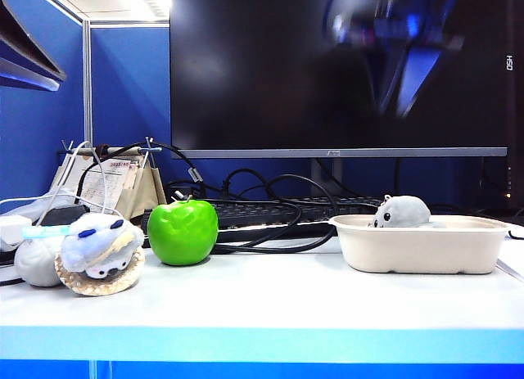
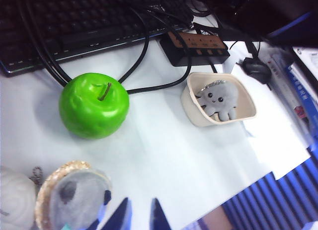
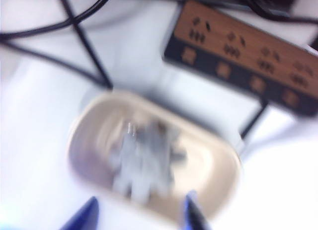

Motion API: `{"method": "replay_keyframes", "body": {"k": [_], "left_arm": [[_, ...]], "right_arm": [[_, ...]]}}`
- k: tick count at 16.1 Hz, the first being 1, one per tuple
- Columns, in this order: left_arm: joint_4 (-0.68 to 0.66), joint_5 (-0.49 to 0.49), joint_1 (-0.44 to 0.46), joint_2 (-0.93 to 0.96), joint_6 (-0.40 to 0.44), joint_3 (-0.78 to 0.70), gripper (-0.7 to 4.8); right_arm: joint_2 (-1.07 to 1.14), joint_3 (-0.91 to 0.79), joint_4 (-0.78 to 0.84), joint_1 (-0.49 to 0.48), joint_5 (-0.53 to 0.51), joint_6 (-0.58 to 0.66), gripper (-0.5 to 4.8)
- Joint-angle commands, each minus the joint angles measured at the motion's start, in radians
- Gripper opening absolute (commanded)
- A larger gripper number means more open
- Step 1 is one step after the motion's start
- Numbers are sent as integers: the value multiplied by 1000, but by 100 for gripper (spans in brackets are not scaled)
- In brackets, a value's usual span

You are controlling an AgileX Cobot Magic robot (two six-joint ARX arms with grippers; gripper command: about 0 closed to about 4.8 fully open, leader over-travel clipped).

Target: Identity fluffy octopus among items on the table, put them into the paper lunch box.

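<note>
Bright even light, right wrist view motion-blurred, screen glare

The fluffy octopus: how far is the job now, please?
Done: the fluffy octopus lies inside the paper lunch box. In hand: nothing; the right gripper hangs empty above the box, and the left gripper is open by the plush bird. Left: seemingly nothing.

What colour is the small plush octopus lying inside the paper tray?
Light grey, with black dot eyes; the small plush octopus shows best in the left wrist view.
</note>
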Motion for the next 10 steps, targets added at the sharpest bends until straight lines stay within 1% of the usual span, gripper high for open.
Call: {"method": "replay_keyframes", "body": {"k": [1, 3, 5, 7, 8, 10], "left_arm": [[14, -3, 1, -2, 68, 5, 62], [14, -5, 1, -2, 111, 5, 62], [14, -56, 1, -2, 139, 5, 62], [15, -117, 1, -1, 150, 5, 62], [15, -162, 1, -1, 172, 5, 61], [22, -208, 1, -1, 174, 5, 56]], "right_arm": [[-31, 72, -142, 0, 0, -1, 3], [-87, 72, -142, 0, 0, -1, -1], [-174, 72, -142, 0, 0, 14, -1], [-263, 72, -142, 0, 0, 21, -1], [-357, 72, -138, 0, 0, 26, -1], [-465, 72, -121, 1, -1, 34, -1]]}}
